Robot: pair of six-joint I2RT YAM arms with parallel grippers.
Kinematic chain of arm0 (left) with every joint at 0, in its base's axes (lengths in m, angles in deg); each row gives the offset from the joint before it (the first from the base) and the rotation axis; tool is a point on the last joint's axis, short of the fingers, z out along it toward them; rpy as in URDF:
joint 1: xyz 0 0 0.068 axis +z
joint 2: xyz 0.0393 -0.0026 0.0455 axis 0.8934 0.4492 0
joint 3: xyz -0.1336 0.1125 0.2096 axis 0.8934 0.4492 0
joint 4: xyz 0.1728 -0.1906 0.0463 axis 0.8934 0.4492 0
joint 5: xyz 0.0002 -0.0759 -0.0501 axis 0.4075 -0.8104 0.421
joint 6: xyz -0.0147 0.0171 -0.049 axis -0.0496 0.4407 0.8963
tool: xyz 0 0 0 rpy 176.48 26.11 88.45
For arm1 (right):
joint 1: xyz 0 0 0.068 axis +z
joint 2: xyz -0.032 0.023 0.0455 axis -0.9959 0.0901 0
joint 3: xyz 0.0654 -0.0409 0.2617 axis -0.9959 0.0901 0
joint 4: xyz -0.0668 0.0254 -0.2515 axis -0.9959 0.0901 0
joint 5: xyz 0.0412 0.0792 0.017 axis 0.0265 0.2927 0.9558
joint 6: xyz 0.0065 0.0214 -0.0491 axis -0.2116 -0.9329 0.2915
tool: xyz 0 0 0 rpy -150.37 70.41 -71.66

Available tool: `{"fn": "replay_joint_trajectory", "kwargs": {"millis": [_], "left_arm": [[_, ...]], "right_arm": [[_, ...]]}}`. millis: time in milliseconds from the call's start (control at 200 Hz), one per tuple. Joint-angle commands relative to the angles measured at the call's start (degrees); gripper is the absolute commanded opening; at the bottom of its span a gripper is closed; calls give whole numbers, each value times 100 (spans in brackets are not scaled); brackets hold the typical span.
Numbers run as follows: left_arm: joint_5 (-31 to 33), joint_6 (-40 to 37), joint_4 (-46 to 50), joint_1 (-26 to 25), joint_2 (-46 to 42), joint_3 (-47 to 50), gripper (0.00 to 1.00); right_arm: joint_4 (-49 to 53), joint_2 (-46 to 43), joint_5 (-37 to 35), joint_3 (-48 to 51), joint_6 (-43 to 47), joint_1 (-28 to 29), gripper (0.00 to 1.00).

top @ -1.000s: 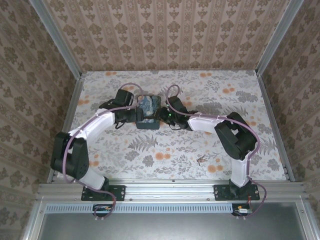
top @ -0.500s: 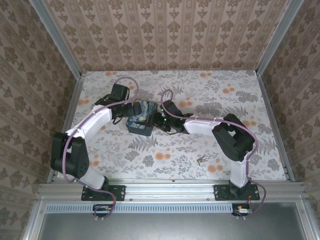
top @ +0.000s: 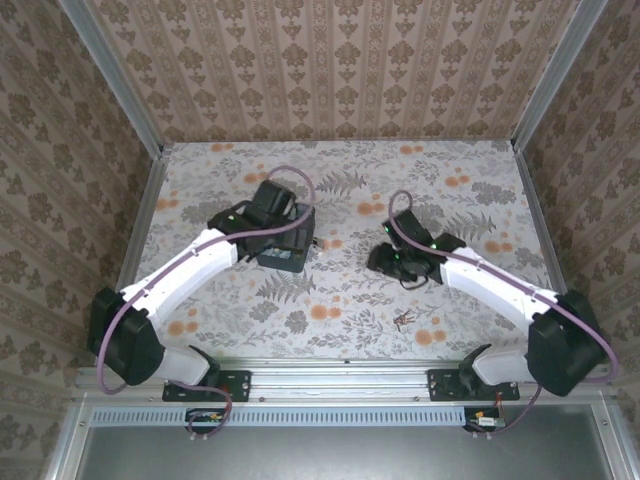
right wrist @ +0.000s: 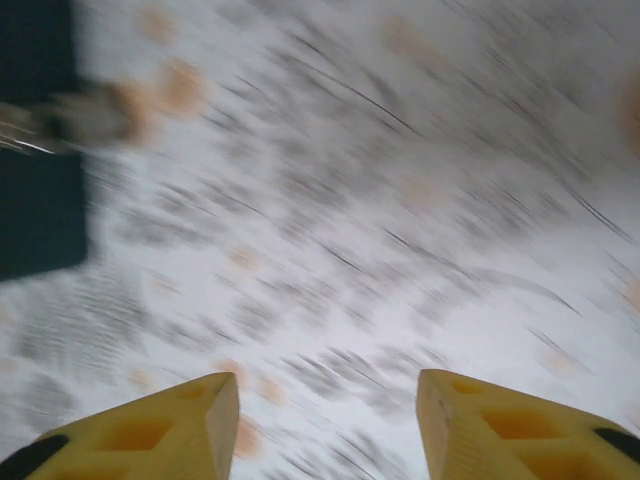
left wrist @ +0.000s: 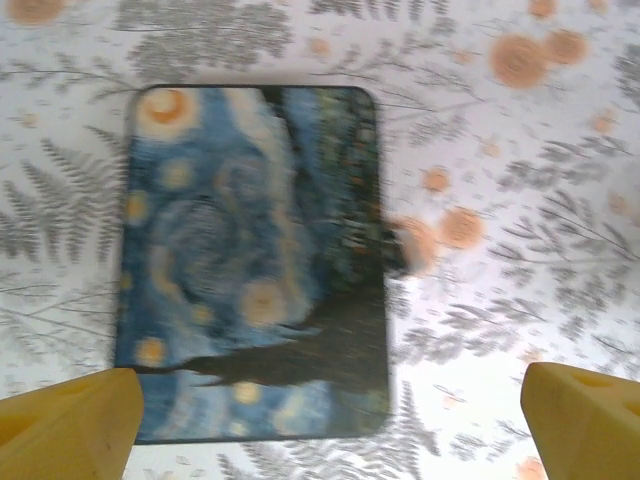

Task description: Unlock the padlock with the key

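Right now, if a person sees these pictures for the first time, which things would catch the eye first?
The dark blue swirl-patterned tin lies flat on the floral table, left of centre, with the left end effector open above it. A small dark key lies alone near the table's front edge, right of centre, well apart from the tin.

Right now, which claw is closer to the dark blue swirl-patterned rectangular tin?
Left. The left claw hangs open directly above the dark blue tin. The right claw is off to the tin's right, apart from it.
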Motion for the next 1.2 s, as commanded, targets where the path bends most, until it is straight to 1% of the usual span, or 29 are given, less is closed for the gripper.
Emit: {"fn": "replay_joint_trajectory", "kwargs": {"millis": [0, 65, 135, 265, 415, 480, 625, 825, 1055, 1195], "left_arm": [[311, 492, -120, -477, 123, 99, 98], [311, 510, -273, -687, 215, 100, 98], [376, 400, -331, -800, 351, 67, 98], [501, 130, -171, -802, 492, -101, 99], [591, -57, -192, -788, 419, -55, 99], [615, -49, -190, -785, 399, -26, 99], [562, 88, -300, -785, 302, 186, 99], [604, 141, -362, -757, 90, 445, 99], [560, 131, -298, -716, -10, 555, 99], [490, 197, -324, -716, -100, 696, 99]], "right_arm": [[1640, -532, -252, 474, -518, -26, 49], [1846, -1021, -151, 759, -980, -21, 48], [1806, -1489, 53, 1117, -1502, -17, 48], [1345, -1765, 337, 1706, -2396, 34, 48], [885, -1386, 306, 1676, -2999, 317, 50], [838, -1154, 297, 1547, -3243, 398, 51], [826, -827, 3, 1344, -3657, 657, 52], [522, -546, -186, 1510, -4150, 783, 47], [333, -154, -427, 1384, -4300, 774, 42], [243, 16, -530, 1389, -4365, 765, 36]]}}
